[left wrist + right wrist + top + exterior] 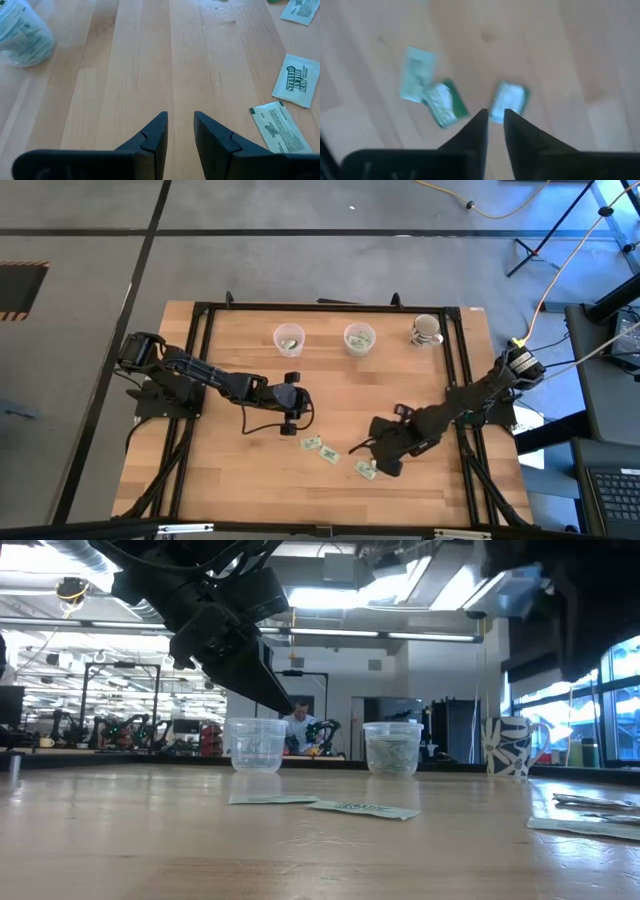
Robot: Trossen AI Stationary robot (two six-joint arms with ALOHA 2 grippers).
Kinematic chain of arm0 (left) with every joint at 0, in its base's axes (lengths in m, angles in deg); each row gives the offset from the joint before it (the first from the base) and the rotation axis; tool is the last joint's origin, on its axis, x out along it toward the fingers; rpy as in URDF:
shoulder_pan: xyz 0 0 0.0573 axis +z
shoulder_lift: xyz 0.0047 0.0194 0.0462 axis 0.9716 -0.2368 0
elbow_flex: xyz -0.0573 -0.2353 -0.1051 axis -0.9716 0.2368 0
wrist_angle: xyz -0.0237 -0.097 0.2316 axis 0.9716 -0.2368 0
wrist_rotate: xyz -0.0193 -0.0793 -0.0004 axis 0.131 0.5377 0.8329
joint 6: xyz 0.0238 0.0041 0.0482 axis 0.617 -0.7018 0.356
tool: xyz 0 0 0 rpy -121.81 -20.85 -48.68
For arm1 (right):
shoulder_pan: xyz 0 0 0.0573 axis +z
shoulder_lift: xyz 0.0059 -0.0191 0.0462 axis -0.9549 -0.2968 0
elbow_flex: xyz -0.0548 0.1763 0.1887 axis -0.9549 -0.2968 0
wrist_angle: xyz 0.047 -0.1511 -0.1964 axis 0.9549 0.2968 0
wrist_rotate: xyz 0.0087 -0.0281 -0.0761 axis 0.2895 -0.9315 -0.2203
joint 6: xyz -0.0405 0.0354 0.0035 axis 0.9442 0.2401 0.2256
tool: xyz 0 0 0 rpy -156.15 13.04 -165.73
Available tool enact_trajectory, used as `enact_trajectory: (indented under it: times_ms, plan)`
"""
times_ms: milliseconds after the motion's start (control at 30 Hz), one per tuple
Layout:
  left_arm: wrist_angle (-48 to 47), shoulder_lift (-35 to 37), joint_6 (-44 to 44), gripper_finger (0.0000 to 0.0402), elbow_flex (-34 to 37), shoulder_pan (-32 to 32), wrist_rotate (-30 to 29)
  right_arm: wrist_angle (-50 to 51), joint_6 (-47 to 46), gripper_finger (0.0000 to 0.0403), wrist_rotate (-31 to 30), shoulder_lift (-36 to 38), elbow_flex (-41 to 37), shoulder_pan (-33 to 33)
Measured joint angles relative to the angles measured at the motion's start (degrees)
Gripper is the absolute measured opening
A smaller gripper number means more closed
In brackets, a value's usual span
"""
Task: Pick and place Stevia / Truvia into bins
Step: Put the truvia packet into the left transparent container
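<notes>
The right gripper (375,452), lower centre of the high view, hovers with fingers slightly apart and empty over a sachet (507,102). Two more sachets (320,448) lie just left. Centre the fingers across the sachet's short edges before descending. Left gripper (179,131), narrowly apart, waits mid-table. Both bins (289,338) stand at upper centre.

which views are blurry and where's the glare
Right wrist view: motion-smeared, the sachets soft past the right end effector. Left wrist view: sharp, print on a sachet readable. Low view: ceiling lights glare, arms silhouetted. High view: blue cast at right.
</notes>
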Motion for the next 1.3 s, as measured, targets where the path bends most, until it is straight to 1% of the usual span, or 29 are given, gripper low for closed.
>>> enact_trajectory:
  times_ms: [100, 200, 267, 300, 500, 600, 800, 1000, 1133, 1300]
  plan:
    - [0.02, 0.00, 0.00, 0.0088, 0.00, -0.01, 0.01, 5.72, -9.99, 0.0097, -0.06, 0.00, 0.00, 0.29]
    - [0.00, 0.00, -0.01, 0.0088, 0.00, 0.01, 0.01, 8.69, -20.92, 0.0125, -0.51, 0.09, -1.17, 0.27]
    - [0.02, 0.00, 0.00, 0.0088, 0.00, 0.00, 0.02, 8.21, -24.60, 0.0136, -0.57, 0.09, -3.27, 0.25]
    - [0.00, 0.00, 0.00, 0.0088, 0.00, -0.01, 0.04, 6.43, -25.76, 0.0140, -0.56, 0.09, -4.54, 0.25]
    - [-0.05, 0.00, 0.00, 0.0088, 0.00, 0.00, 0.04, -7.60, -27.35, 0.0143, 1.90, 0.07, -13.09, 0.10]
    - [-0.14, 0.00, 0.00, 0.0088, 0.00, 0.01, 0.04, -11.59, -28.83, 0.0143, 2.23, 0.07, -15.70, 0.08]
    - [-0.16, 0.00, 0.00, 0.0088, 0.00, 0.01, 0.04, -12.93, -33.22, 0.0143, 2.17, 0.07, -19.01, 0.08]
    - [-0.16, 0.00, 1.47, 0.0088, 0.00, -0.01, 0.04, -19.43, -33.36, 0.0143, 2.08, 0.07, -21.99, 0.08]
    - [-0.18, 0.00, 1.49, 0.0088, 0.00, 0.01, -0.02, -21.09, -33.57, 0.0143, 1.78, 0.33, -23.11, 0.09]
    - [-0.16, 0.00, 1.51, 0.0088, 0.00, 0.01, -0.07, -21.45, -34.80, 0.0125, 1.92, 0.35, -23.97, 0.08]
